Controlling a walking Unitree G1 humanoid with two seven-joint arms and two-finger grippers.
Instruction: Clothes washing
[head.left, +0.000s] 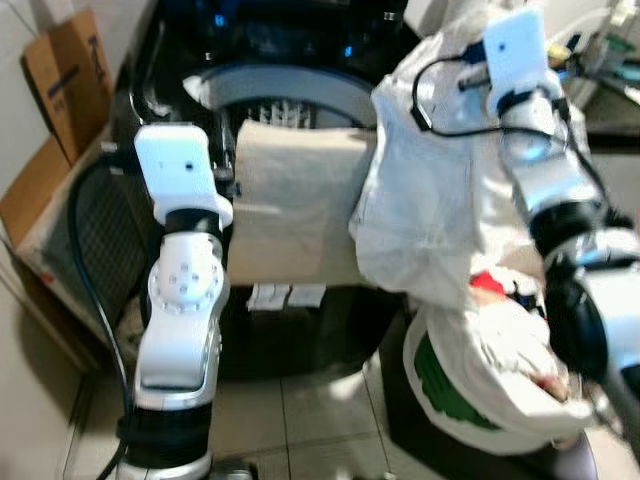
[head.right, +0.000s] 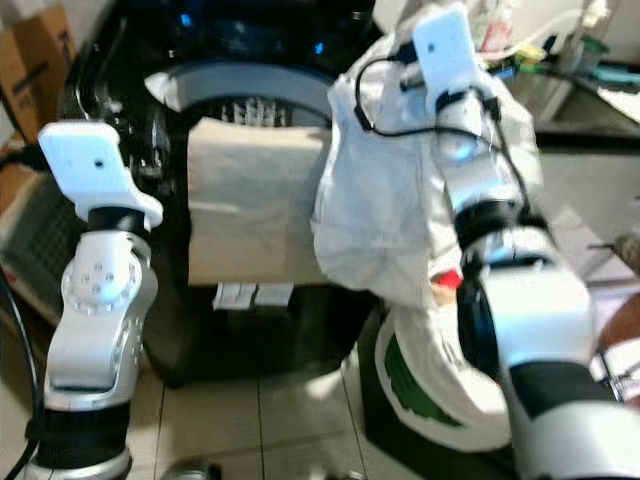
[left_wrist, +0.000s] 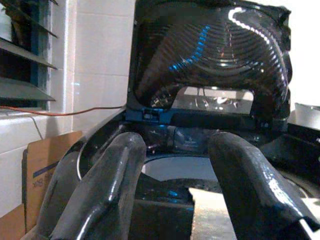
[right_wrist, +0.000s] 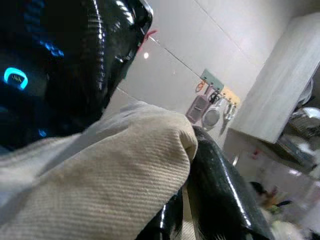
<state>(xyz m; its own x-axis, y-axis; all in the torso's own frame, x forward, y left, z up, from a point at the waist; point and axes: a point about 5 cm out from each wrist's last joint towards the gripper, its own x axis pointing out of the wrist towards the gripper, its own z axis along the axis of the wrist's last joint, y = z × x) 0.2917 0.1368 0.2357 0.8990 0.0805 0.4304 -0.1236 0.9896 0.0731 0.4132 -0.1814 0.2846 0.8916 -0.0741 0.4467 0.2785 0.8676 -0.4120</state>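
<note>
The loading step is judged to be in hand. A pale garment (head.left: 420, 200) is held clamped in the right gripper (right_wrist: 187, 200), raised beside the open washing machine (head.left: 270, 90), above a white laundry bag (head.left: 480, 390) on the floor. A beige cloth (head.left: 290, 200) is already draped over the drum rim. The left gripper (left_wrist: 175, 190) is held with fingers apart and empty, facing the raised lid (left_wrist: 210, 55). Next, the garment would need to be carried over the opening and released

Top-load washing machine (head.left: 300, 330): black, lid up, tub open. Beige cloth (head.left: 290, 205) draped flat over its front rim, hanging down the front panel. White garment (head.left: 420, 200) held up crumpled at the rim's right corner, overlapping the beige cloth's right edge.
</note>
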